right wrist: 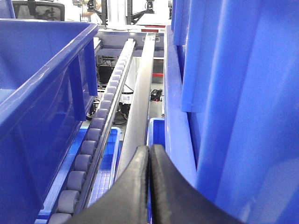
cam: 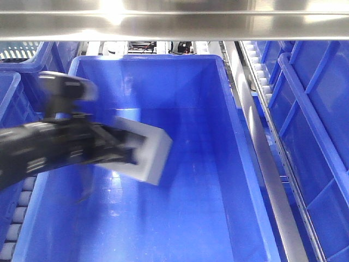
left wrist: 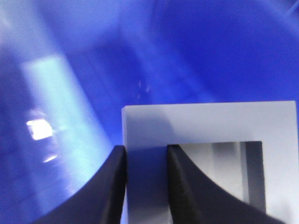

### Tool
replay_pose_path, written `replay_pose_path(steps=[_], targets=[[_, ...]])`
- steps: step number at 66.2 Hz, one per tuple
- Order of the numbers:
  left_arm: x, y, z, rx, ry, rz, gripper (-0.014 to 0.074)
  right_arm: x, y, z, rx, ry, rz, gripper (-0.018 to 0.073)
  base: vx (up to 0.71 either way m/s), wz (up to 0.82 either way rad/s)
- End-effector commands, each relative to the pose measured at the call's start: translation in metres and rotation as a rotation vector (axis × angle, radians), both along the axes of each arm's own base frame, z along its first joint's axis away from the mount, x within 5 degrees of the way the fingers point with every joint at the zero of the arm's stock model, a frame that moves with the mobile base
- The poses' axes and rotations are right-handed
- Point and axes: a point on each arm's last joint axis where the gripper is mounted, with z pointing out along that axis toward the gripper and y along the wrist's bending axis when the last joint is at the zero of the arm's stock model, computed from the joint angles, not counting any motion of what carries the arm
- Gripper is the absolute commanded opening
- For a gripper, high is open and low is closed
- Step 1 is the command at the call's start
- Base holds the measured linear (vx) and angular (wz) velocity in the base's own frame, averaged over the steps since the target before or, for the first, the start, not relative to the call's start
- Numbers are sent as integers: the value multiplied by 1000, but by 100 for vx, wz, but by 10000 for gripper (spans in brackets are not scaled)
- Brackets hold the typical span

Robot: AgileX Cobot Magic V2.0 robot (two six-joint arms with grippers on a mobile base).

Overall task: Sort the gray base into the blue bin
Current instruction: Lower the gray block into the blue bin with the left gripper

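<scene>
So I had the gray base [cam: 148,151] pinched in my left hand [cam: 124,148], fingers [left wrist: 112,186] clamped on one side of the thick border with one finger down in the square recess. The whole thing hung inside the blue bin [cam: 229,103], over its left half, well above the floor and not touching any wall as far as I could tell. That was what mattered for me: the block was already straight over open bin floor, so the drop only needed down, not sideways. It was tilted a bit, far corner low, so I figured it might tumble on landing. My right hand [right wrist: 150,154] was off to the right by the roller rail [right wrist: 96,140], pressed closed on nothing, way further from the block.
</scene>
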Motion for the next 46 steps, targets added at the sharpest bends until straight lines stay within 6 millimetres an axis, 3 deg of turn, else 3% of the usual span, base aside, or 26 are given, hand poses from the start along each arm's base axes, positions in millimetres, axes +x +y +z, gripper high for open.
replay_pose_path(steps=[1, 25, 46], targets=[[15, -12, 18, -75, -94, -2, 24, 0, 0, 3, -12, -76, -4, -9, 0, 0], [38, -27, -21, -25, -13, -2, 92, 0, 0, 3, -12, -76, -4, -9, 0, 0], [41, -29, -32, -8, 15, -2, 302, 0, 0, 3, -12, -76, -4, -9, 0, 0]])
